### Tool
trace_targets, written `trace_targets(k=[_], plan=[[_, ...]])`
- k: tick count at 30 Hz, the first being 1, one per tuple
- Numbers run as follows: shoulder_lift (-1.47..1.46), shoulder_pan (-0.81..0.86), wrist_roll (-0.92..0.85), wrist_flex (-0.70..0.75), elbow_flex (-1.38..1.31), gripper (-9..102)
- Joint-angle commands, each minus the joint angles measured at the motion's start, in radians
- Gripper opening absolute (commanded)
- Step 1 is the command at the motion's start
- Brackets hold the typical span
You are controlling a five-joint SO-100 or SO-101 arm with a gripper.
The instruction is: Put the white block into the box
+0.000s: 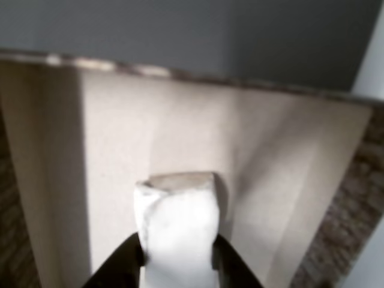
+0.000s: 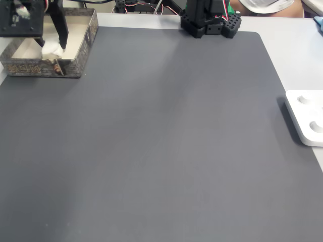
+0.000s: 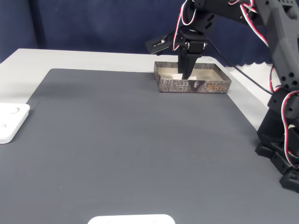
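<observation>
1. Clamped on the white block (image 1: 177, 231), the gripper (image 1: 178, 264) has one dark finger pressed to each of the block's long sides in the other view, and the block's dented far end stands out ahead of the fingertips.
2. Both fixed views put the gripper (image 3: 185, 74) reaching down inside the box (image 3: 219, 87), with the block (image 2: 52, 49) low between the walls; whether it touches the floor of the box cannot be told.
3. Ahead of the block in the other view rises a pale beige inner wall of the box (image 1: 264, 156), topped by the raw corrugated rim, so the block is well inside the opening and not over an edge.
4. On the dark grey mat (image 2: 166, 141), the box (image 2: 86, 43) sits at the far left corner in one fixed view, near the arm's base (image 2: 209, 20). A glossy white plastic device (image 2: 305, 118) lies at the mat's right edge, well apart from the box.
5. Judged from this, the carrying is done and the release is in hand. The next move calls for parting the fingers so the block drops free, then lifting straight up clear of the box walls.
</observation>
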Motion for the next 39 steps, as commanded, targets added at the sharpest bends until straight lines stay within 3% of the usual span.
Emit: trace_targets(k=[1, 14, 25, 39], plan=[[0.023, -0.002, -0.017, -0.008, -0.069, 1], [0.037, 0.009, -0.002, -0.008, -0.063, 24], [0.091, 0.018, -0.005, -0.009, -0.061, 28], [0.391, 0.018, -0.021, 0.003, 0.123, 28]])
